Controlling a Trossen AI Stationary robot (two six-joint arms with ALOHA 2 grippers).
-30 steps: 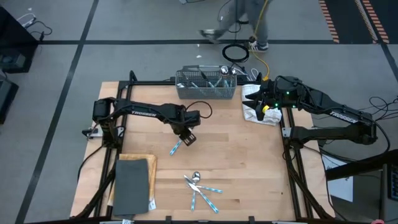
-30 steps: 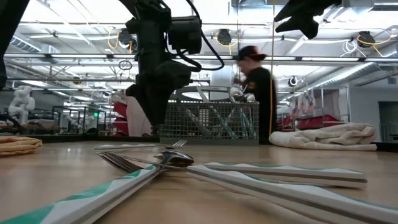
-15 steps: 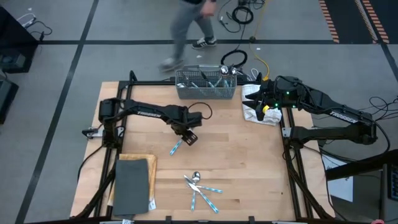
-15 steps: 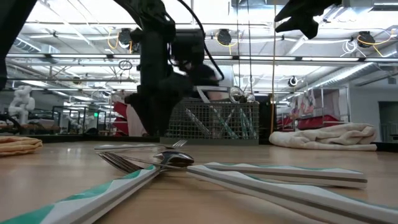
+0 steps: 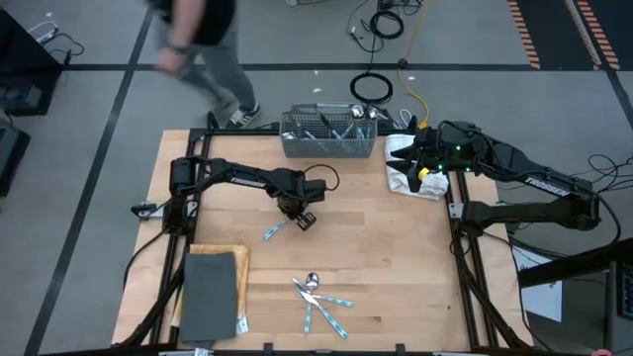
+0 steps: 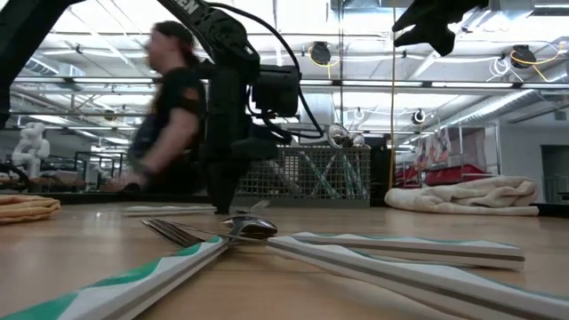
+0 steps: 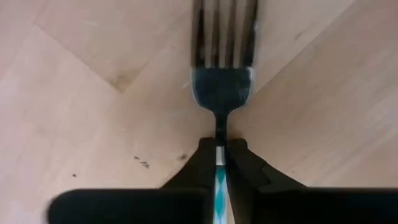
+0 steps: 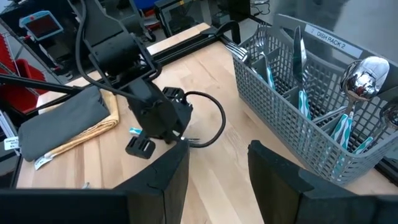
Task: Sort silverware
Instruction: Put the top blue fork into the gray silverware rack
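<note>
A fork [image 5: 276, 229] with a light blue patterned handle lies on the wooden table left of centre, and my left gripper [image 5: 293, 218] stands on it, shut. The left wrist view shows its metal head [image 7: 222, 87] beyond the fingers. In the low view the gripper [image 6: 222, 201] reaches down to the fork [image 6: 171, 211]. More silverware [image 5: 318, 297] lies crossed near the front edge. Other pieces stand in the grey mesh basket [image 5: 328, 136] at the far edge. My right gripper [image 8: 217, 174] hangs open, high above the white towel [image 5: 410, 174]. My left gripper pinches the fork between its two fingers at the top of the patterned handle [image 7: 219, 163], just behind the narrow metal neck. The fingers come from above, pointing down, one on each side, across the fork. The fork lies flat on the table.
A grey folded cloth on a tan one [image 5: 212, 291] lies at the near left. The basket [image 8: 298, 118] is at the far edge, the towel at the far right. A person [image 5: 203, 40] walks beyond the far edge. Bare wood [image 5: 386, 247] lies between fork and front pile.
My left gripper has come down onto the fork and shut on it. The fork's handle end has swung a little toward the table's far-left. Behind the table a person has walked from right to left.
</note>
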